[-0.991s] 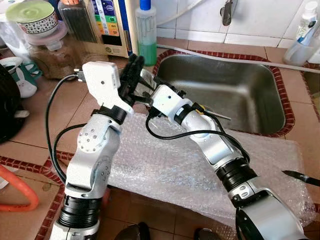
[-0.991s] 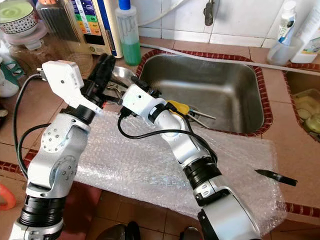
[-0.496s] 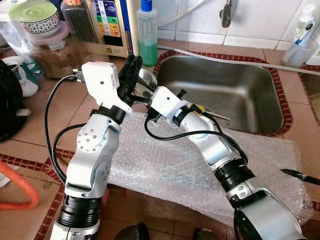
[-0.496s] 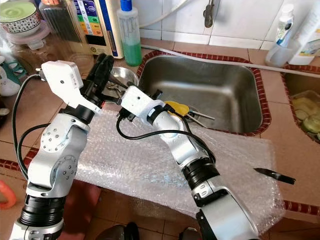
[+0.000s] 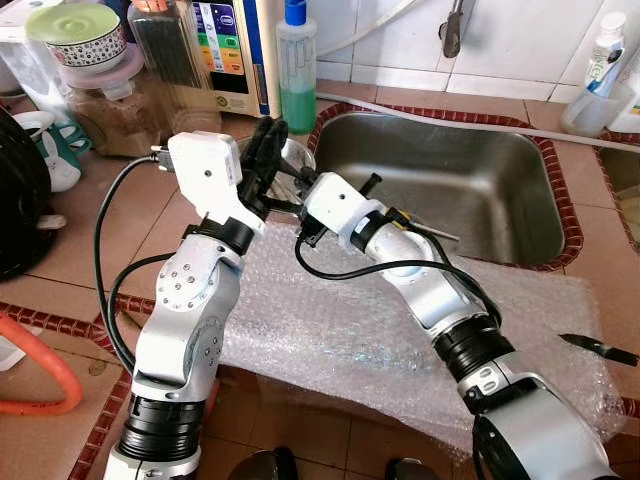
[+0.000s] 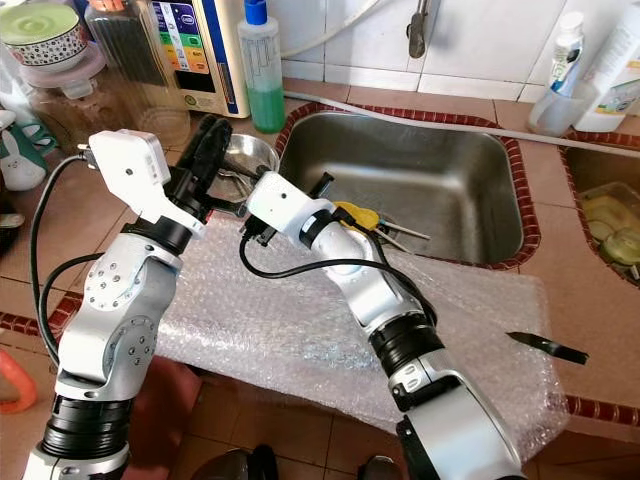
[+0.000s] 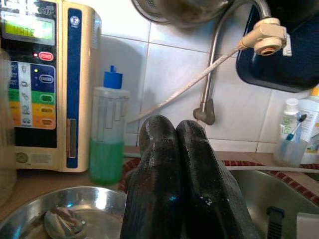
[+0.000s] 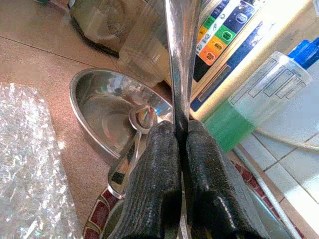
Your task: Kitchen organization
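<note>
I read little here. Beige appliance point(image 7: 47, 84) with blue stripe, standing at back edge of counter point(image 5: 100, 235) against tiled wall: lit green display at its top shows dark letters, something like "WATE", not sure. Red oval button below display carries white word, looks like "POWER". Further coloured buttons beneath have tiny lettering, too small for me to read. Round emblem near its lower corner, illegible. Bottles at counter's far right corner: labels blurred, unreadable.
</note>
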Robot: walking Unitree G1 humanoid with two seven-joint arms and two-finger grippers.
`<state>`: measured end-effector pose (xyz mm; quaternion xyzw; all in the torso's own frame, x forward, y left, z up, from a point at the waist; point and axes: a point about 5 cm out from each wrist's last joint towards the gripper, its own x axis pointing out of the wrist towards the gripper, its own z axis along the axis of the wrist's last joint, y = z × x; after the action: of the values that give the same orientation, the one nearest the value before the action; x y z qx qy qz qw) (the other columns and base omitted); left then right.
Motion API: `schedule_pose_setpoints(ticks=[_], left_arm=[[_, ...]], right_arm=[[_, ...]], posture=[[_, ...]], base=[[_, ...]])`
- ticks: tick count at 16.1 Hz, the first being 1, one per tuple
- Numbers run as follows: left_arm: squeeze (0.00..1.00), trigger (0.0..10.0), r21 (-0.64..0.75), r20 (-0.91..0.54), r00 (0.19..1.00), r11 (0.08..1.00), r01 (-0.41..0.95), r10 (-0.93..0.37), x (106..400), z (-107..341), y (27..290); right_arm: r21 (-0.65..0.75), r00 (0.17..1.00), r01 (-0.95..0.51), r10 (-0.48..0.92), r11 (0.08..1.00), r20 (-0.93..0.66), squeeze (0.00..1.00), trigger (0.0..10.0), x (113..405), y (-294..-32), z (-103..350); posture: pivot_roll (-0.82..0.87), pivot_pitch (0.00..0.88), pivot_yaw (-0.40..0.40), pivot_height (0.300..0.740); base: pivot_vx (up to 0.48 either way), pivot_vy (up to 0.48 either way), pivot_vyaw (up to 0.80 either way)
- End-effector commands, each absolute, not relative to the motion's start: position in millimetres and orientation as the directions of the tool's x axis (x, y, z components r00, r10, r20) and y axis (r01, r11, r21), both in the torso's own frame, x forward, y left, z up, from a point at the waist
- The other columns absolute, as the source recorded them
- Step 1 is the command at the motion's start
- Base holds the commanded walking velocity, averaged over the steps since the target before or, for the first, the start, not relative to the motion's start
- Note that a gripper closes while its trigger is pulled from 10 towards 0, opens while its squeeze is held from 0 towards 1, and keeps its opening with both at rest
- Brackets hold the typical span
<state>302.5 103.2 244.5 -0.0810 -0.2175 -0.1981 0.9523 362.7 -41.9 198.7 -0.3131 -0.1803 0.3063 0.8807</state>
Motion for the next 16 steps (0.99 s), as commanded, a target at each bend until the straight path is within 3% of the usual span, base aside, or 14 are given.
schedule_pose_setpoints(ticks=[1, 2, 8, 14, 16], left_arm=[[0.87, 10.0, -0.061, 0.460, 0.823, 0.912, 0.405, -0.334, 299.3, 246.5, 106.5], [1.00, 10.0, -0.068, 0.461, 0.816, 0.904, 0.423, -0.348, 299.8, 246.8, 104.5], [1.00, 10.0, -0.064, 0.457, 0.811, 0.896, 0.439, -0.364, 298.4, 245.7, 107.8], [1.00, 10.0, -0.069, 0.326, 0.853, 0.889, 0.452, -0.408, 299.2, 208.6, 112.3], [1.00, 10.0, -0.072, 0.310, 0.856, 0.887, 0.455, -0.414, 299.5, 201.4, 111.6]], right_arm=[[-0.627, 0.803, -0.383, 0.580, 0.679, 0.138, 0.00, 0.0, 370.6, -61.5, 200.2], [-0.625, 0.815, -0.362, 0.561, 0.691, 0.148, 0.00, 0.0, 372.6, -66.8, 202.3], [-0.636, 0.866, -0.307, 0.485, 0.708, 0.122, 0.00, 0.0, 380.5, -95.9, 197.0], [-0.531, 0.968, -0.181, 0.245, 0.828, 0.052, 0.00, 0.0, 385.2, -169.3, 175.3], [-0.514, 0.977, -0.167, 0.210, 0.841, 0.025, 0.00, 0.0, 384.2, -179.0, 168.4]], posture=[[-0.11, 0.137, 0.063, 0.740], [-0.11, 0.137, 0.063, 0.740], [-0.11, 0.136, 0.080, 0.740], [-0.13, 0.137, 0.094, 0.740], [-0.13, 0.138, 0.096, 0.740]], base=[[0.000, 0.000, 0.00], [0.000, 0.000, 0.00], [0.000, 0.000, 0.00], [0.000, 0.000, 0.00], [0.000, 0.000, 0.00]])
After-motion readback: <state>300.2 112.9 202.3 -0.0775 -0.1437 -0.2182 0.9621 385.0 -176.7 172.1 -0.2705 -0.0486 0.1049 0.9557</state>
